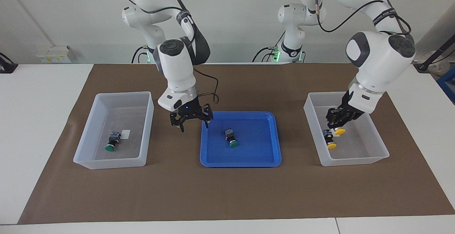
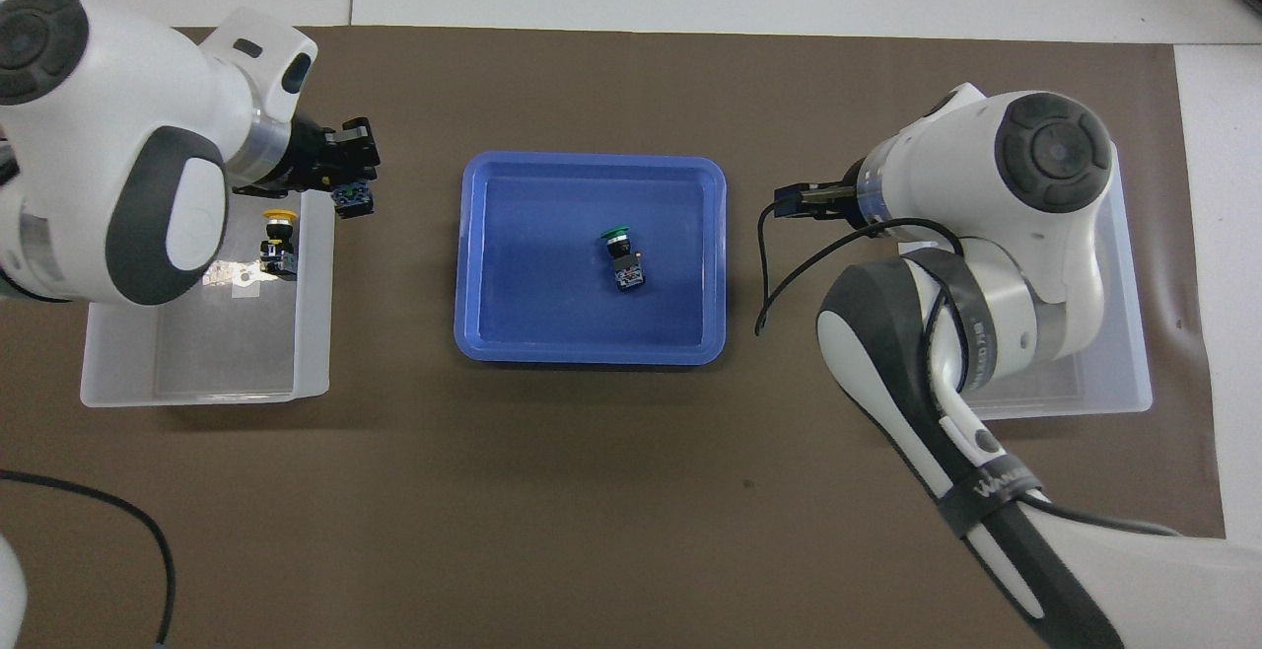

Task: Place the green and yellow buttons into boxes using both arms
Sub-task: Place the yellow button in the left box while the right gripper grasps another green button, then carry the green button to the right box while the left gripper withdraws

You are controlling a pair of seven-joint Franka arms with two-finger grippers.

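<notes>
At the right arm's end of the table stands the first box (image 1: 148, 127), a translucent white bin with sloped walls. On its bare floor lies the boxed green button (image 1: 113, 143), on its side beside a small white sticker (image 1: 125, 133), well clear of every wall.

The right gripper (image 1: 191, 122) hangs over the strip of brown mat (image 1: 227, 191) between that box and the blue tray (image 1: 273, 155). Its fingers are spread wide and hold nothing. The box rim and the tray rim lie close on either side beneath it.

The tray is shallow, glossy and round-cornered. Near its middle lies the tray green button (image 1: 231, 138), tipped over with its cap pointing away from the robots. There is open floor all round it, and nothing stands over it.

At the left arm's end, the left gripper (image 1: 336, 124) is high above the second box (image 1: 380, 148), clamped on the held yellow button (image 1: 340, 131) by its dark body. Well below it lies the resting yellow button (image 1: 330, 141). The two do not touch.

The mat is matte and flat, with wide bare room between the three containers and the table's white edge (image 1: 35, 120).
</notes>
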